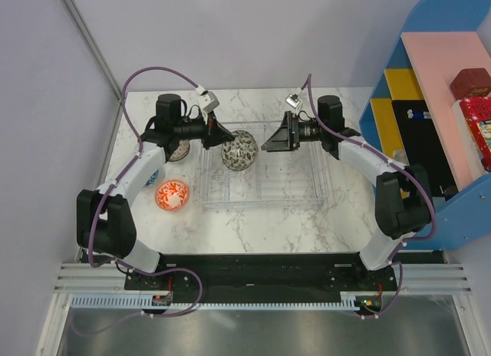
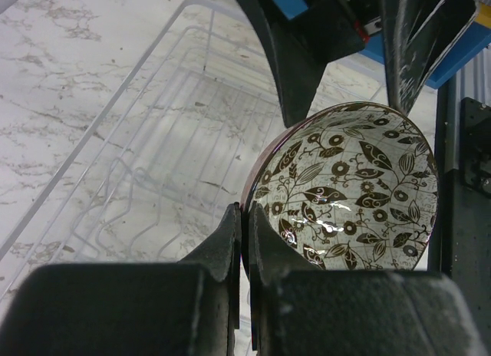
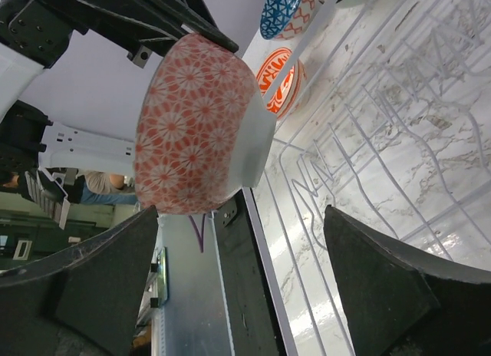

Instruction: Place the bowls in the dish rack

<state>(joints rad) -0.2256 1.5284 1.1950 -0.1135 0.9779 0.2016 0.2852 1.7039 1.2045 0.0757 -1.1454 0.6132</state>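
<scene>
My left gripper (image 1: 221, 143) (image 2: 246, 218) is shut on the rim of a bowl (image 1: 238, 150) (image 2: 354, 186), holding it on edge over the left part of the clear dish rack (image 1: 265, 189) (image 2: 146, 141). This bowl has a dark leaf pattern inside and a red-orange and white lattice outside (image 3: 201, 122). My right gripper (image 1: 265, 145) (image 3: 242, 212) stands open just to the bowl's right, facing it without touching. An orange bowl (image 1: 172, 195) (image 3: 279, 80) sits on the table left of the rack. A blue bowl (image 1: 153, 176) (image 3: 280, 11) lies partly under my left arm.
Another bowl (image 1: 181, 149) sits behind the left arm, mostly hidden. A blue shelf unit (image 1: 430, 103) with boxes stands at the table's right edge. A grey wall borders the left and back.
</scene>
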